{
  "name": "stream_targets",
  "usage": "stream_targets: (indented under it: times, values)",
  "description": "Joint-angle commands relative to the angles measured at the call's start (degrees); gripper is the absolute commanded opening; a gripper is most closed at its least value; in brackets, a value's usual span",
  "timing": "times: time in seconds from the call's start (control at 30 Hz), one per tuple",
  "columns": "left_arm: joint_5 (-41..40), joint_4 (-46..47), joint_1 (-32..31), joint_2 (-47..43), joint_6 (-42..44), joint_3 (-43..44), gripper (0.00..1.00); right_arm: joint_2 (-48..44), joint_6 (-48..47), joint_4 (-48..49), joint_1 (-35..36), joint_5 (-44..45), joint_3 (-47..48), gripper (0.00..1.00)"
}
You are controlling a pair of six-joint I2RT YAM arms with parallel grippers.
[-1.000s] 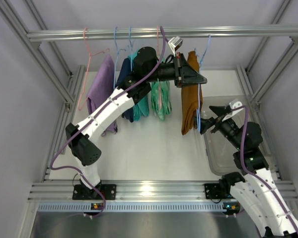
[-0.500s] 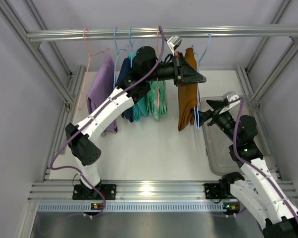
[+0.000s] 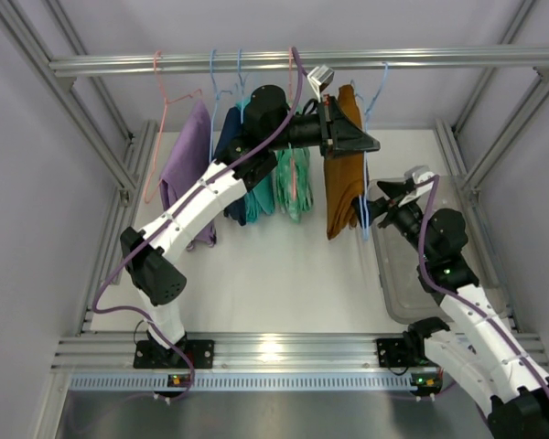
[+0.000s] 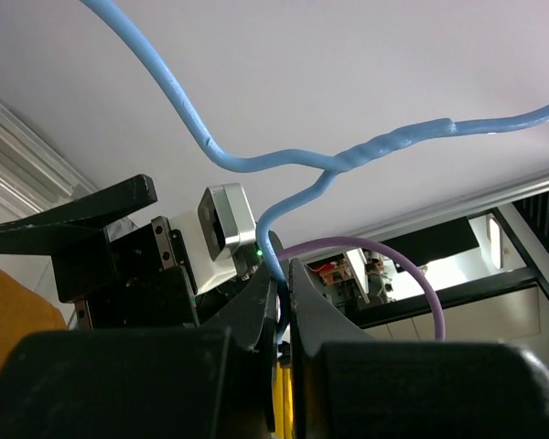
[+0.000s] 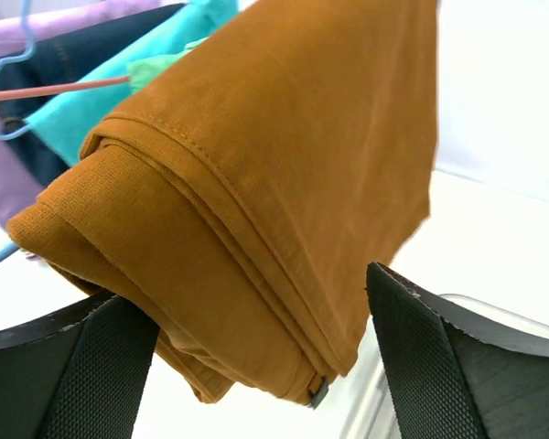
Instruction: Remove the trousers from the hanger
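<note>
Rust-orange cloth trousers [image 5: 256, 183] hang folded over a thin blue wire hanger [image 4: 393, 144] below the aluminium rail [image 3: 293, 62]. My left gripper [image 4: 282, 274] is pinched tight on that hanger's wire under the rail. My right gripper [image 5: 256, 306] gapes wide, its fingers flanking the trousers' lower fold, seemingly without squeezing.

In your left wrist view, the blue hanger [image 4: 393, 143] drops out of sight between the fingers of the left end effector [image 4: 282, 279]. The rust-orange trousers [image 4: 9, 311] are cut off at 8 o'clock. From above, the left arm [image 3: 210, 192] hides much of the mint-green trousers [image 3: 284, 187].
</note>
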Motion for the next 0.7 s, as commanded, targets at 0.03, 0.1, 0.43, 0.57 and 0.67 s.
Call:
stream_targets:
  times: [0.03,0.1,0.43,0.57,0.67]
  values:
    - [1.8,13.9,-0.2,-3.9,1.0,2.6,0.0,1.2,-2.9,8.9,0.8,5.7,2.1,0.74]
    - [2.2,14.0,-0.3,-4.3,1.0,1.7,0.0,1.9,-2.8,9.8,0.9,5.5,2.9,0.63]
    - [4.7,15.8,-0.3,-5.3,1.1,-2.1,0.0,3.8,-3.2,8.9,0.8,0.9,8.4,0.12]
    - [5.8,16.7,-0.3,-5.8,1.6,-3.6,0.0,3.1,-3.8,6.2,0.8,1.6,10.5,0.0]
    - [6.2,16.6,-0.2,-6.1,2.6,-4.3,0.0,2.0,-3.8,4.6,0.9,2.8,11.6,0.0]
